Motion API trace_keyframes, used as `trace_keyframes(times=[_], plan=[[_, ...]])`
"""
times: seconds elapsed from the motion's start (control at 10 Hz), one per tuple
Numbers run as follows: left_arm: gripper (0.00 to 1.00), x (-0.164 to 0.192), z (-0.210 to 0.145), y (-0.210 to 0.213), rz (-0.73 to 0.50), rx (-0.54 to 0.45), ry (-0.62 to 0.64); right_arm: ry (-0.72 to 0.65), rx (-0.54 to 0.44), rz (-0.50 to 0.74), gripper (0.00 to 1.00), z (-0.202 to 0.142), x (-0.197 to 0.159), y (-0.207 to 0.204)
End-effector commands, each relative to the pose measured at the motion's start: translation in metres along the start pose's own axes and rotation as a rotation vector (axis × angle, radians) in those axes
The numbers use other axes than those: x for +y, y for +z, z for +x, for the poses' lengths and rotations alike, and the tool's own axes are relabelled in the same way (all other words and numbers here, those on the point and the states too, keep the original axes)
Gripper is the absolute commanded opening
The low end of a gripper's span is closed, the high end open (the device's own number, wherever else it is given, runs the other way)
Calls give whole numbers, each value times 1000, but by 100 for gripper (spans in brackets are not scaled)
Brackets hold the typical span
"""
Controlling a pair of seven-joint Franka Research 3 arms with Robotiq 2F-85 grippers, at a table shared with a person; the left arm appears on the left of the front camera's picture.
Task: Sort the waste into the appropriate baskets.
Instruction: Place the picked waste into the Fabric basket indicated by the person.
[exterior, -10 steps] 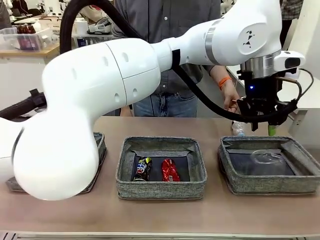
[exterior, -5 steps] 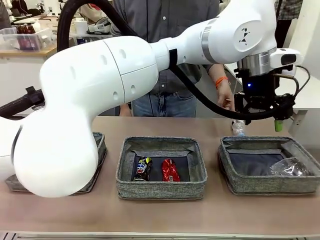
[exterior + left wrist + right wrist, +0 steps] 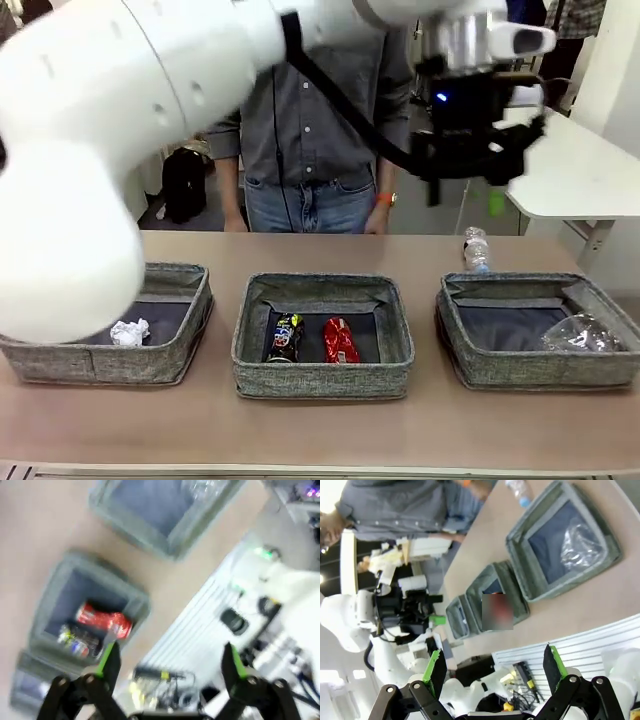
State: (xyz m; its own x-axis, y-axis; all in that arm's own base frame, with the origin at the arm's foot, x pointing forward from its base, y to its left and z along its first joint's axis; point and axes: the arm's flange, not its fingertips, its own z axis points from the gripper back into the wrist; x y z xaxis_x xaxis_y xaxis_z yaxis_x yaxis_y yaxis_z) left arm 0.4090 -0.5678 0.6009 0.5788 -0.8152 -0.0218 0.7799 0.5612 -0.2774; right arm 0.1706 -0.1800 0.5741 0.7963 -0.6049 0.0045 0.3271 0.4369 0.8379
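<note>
Front view: a tan tabletop (image 3: pixel 320 430) carries three grey woven baskets in a row. The left basket (image 3: pixel 110 360) holds a crumpled white paper ball (image 3: pixel 130 332) near its front wall. The middle basket (image 3: pixel 322 375) holds two cans side by side, a dark blue-black can (image 3: pixel 285 338) on the left and a crushed red can (image 3: pixel 340 340) on the right, close together. The right basket (image 3: pixel 545 365) holds a clear plastic cup (image 3: pixel 580 335) lying toward its right side. A clear water bottle (image 3: pixel 476 250) lies on the tabletop just behind the right basket. The left arm sweeps across from the left, and its left gripper (image 3: pixel 465 160) hangs high above the tabletop, well apart from the baskets, fingers spread and empty. A person (image 3: pixel 310 120) in a grey shirt and jeans stands at the far side.

Left wrist view, blurred: the left gripper (image 3: pixel 170 662) shows two green-padded fingers (image 3: pixel 111 661) spread wide with nothing between them. Far below lie the middle basket (image 3: pixel 135 600) with the red can (image 3: pixel 104 621) and dark can (image 3: pixel 75 639), and the right basket (image 3: pixel 175 535) above it in the picture.

Right wrist view: the right gripper (image 3: pixel 492 667) has its fingers (image 3: pixel 436 670) released, wide apart and empty. Beyond them the tabletop runs diagonally with the right basket (image 3: pixel 600 565) holding the cup (image 3: pixel 580 545), the middle basket (image 3: pixel 520 607), the left basket (image 3: pixel 456 616), and the bottle (image 3: pixel 519 491) near the person (image 3: pixel 405 505).
</note>
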Motion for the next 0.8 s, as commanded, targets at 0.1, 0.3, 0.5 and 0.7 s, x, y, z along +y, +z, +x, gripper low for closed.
trace_keyframes(times=[0.1, 0.3, 0.5, 0.7], plan=[[100, 19, -100, 8, 78, 160, 166, 28, 151, 14, 100, 17, 20, -47], [100, 35, -147, 8, 62, 262, 278, 46, 235, 25, 100, 20, 34, -87], [100, 56, -186, 9, 73, 304, 394, 34, 325, 87, 100, 20, 45, -124], [100, 75, -227, 12, 47, 397, 384, -4, 397, 207, 100, 22, 52, -160]])
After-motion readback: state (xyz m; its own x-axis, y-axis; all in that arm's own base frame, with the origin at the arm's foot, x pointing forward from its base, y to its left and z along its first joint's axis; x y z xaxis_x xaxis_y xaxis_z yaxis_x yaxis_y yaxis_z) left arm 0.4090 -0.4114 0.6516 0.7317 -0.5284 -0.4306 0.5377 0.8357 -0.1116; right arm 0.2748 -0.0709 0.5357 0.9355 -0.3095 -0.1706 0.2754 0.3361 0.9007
